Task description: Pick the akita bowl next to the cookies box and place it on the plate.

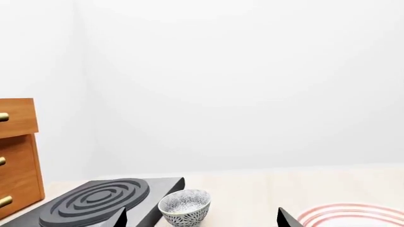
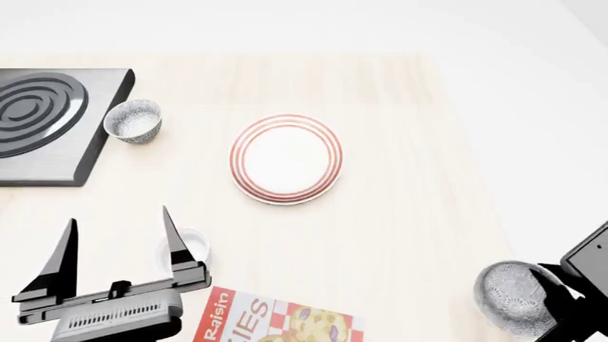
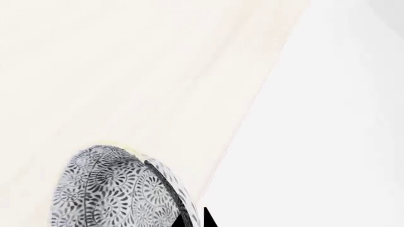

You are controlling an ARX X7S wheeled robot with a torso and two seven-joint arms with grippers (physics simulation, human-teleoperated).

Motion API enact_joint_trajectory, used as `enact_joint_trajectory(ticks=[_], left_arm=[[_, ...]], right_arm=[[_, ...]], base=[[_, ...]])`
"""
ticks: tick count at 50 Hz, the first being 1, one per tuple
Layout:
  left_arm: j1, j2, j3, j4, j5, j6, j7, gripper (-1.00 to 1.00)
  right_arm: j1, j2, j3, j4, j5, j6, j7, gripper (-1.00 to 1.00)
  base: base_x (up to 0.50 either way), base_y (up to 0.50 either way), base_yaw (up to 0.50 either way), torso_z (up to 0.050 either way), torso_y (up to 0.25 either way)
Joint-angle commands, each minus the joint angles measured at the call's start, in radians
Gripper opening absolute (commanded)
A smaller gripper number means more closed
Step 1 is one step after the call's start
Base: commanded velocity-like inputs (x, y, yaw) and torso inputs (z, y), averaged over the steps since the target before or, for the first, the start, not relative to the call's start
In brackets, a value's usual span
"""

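The akita bowl (image 2: 514, 297), speckled dark grey and white, hangs tipped on its side at the table's front right edge, right of the red cookies box (image 2: 275, 320). My right gripper (image 2: 553, 298) is shut on its rim. In the right wrist view the bowl (image 3: 110, 189) shows its patterned outside, with the right gripper (image 3: 194, 220) pinching the rim between its dark tips. The plate (image 2: 285, 158), white with red rings, lies mid-table, well to the bowl's far left. My left gripper (image 2: 119, 242) stands open at the front left, with nothing between its fingers.
A look-alike speckled bowl (image 2: 133, 120) stands beside a dark stove plate (image 2: 43, 125) at the far left; the left wrist view shows that bowl (image 1: 184, 207) too. A small white cup (image 2: 192, 246) sits by the left gripper's finger. A wooden drawer unit (image 1: 18, 156) is beyond the stove.
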Motion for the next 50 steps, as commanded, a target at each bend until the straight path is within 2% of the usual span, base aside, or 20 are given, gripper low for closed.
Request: enact_joint_trajectory(ticks=[1, 4, 9, 12, 15, 19, 23, 28, 30, 33, 34, 35, 36, 39, 43, 45, 46, 50], left_arm=[[0.001, 0.016, -0.024, 0.003, 0.012, 0.001, 0.014, 1.0], [0.0, 0.015, -0.024, 0.006, 0.011, -0.001, 0.013, 1.0], [0.001, 0.014, -0.025, 0.008, 0.009, -0.003, 0.011, 1.0], [0.0, 0.014, -0.023, 0.005, 0.007, -0.002, 0.011, 1.0], [-0.001, 0.014, -0.023, 0.003, 0.004, -0.002, 0.01, 1.0], [-0.001, 0.013, -0.025, 0.002, 0.002, 0.0, 0.008, 1.0], [0.001, 0.01, -0.027, 0.006, -0.005, 0.002, 0.009, 1.0], [0.004, 0.007, -0.03, 0.02, -0.008, -0.001, 0.007, 1.0], [0.006, 0.005, -0.031, 0.028, -0.007, -0.003, 0.006, 1.0], [0.006, 0.003, -0.036, 0.031, -0.011, -0.003, 0.003, 1.0], [0.005, 0.003, -0.037, 0.031, -0.014, -0.003, 0.003, 1.0], [0.006, 0.003, -0.036, 0.032, -0.013, -0.003, 0.003, 1.0], [0.006, 0.003, -0.035, 0.033, -0.011, -0.004, 0.002, 1.0], [0.007, 0.004, -0.029, 0.029, -0.01, 0.0, 0.004, 1.0], [0.006, 0.001, -0.029, 0.034, -0.016, -0.001, 0.006, 1.0], [0.006, 0.002, -0.025, 0.034, -0.016, -0.001, 0.006, 1.0], [0.007, 0.003, -0.019, 0.036, -0.015, -0.002, 0.009, 1.0], [0.012, 0.0, -0.016, 0.056, -0.012, -0.014, 0.01, 1.0]], right_arm=[[0.367, 0.017, -0.244, -0.123, -0.219, 0.041, 0.027, -1.0], [0.526, -0.053, -0.33, -0.186, -0.282, 0.133, -0.002, -1.0], [0.688, -0.124, -0.413, -0.261, -0.335, 0.26, -0.014, -1.0], [0.743, -0.158, -0.446, -0.27, -0.373, 0.275, -0.016, -1.0], [0.871, -0.24, -0.498, -0.277, -0.43, 0.305, -0.016, -1.0], [0.946, -0.309, -0.548, -0.25, -0.509, 0.243, -0.006, -1.0], [1.058, -0.444, -0.554, -0.189, -0.543, 0.149, 0.017, -1.0], [1.204, -0.673, -0.485, -0.071, -0.467, 0.017, 0.038, -1.0], [1.229, -0.701, -0.52, -0.03, -0.534, -0.046, 0.056, -1.0], [1.327, -0.756, -0.585, 0.024, -0.551, 0.008, 0.029, -1.0], [1.355, -0.787, -0.569, 0.033, -0.484, 0.066, 0.005, -1.0], [1.374, -0.797, -0.608, 0.061, -0.554, -0.005, 0.017, -1.0], [1.392, -0.823, -0.596, 0.078, -0.524, 0.029, 0.016, -1.0], [1.471, -0.893, -0.661, 0.193, -0.589, -0.038, 0.011, -1.0], [1.543, -1.001, -0.649, 0.375, -0.588, -0.107, 0.03, -1.0], [1.581, -1.038, -0.652, 0.449, -0.57, -0.078, 0.017, -1.0], [1.62, -1.076, -0.641, 0.507, -0.533, 0.011, 0.013, -1.0], [1.658, -1.13, -0.606, 0.597, -0.486, 0.004, -0.005, -1.0]], base=[[0.0, 0.0, 0.0, 0.0, 0.0], [0.0, 0.0, 0.0, 0.0, 0.0], [0.0, 0.0, 0.0, 0.0, 0.0], [0.0, 0.0, 0.0, 0.0, 0.0], [0.0, 0.0, 0.0, 0.0, 0.0], [0.0, 0.0, 0.0, 0.0, 0.0], [0.0, 0.0, 0.0, 0.0, 0.0], [0.0, 0.0, 0.0, 0.0, 0.0], [0.0, 0.0, 0.0, 0.0, 0.0], [0.0, 0.0, 0.0, 0.0, 0.0], [0.0, 0.0, 0.0, 0.0, 0.0], [0.0, 0.0, 0.0, 0.0, 0.0], [0.0, 0.0, 0.0, 0.0, 0.0], [0.0, 0.0, 0.0, 0.0, 0.0], [0.0, 0.0, 0.0, 0.0, 0.0], [0.0, 0.0, 0.0, 0.0, 0.0], [0.0, 0.0, 0.0, 0.0, 0.0], [0.0, 0.0, 0.0, 0.0, 0.0]])
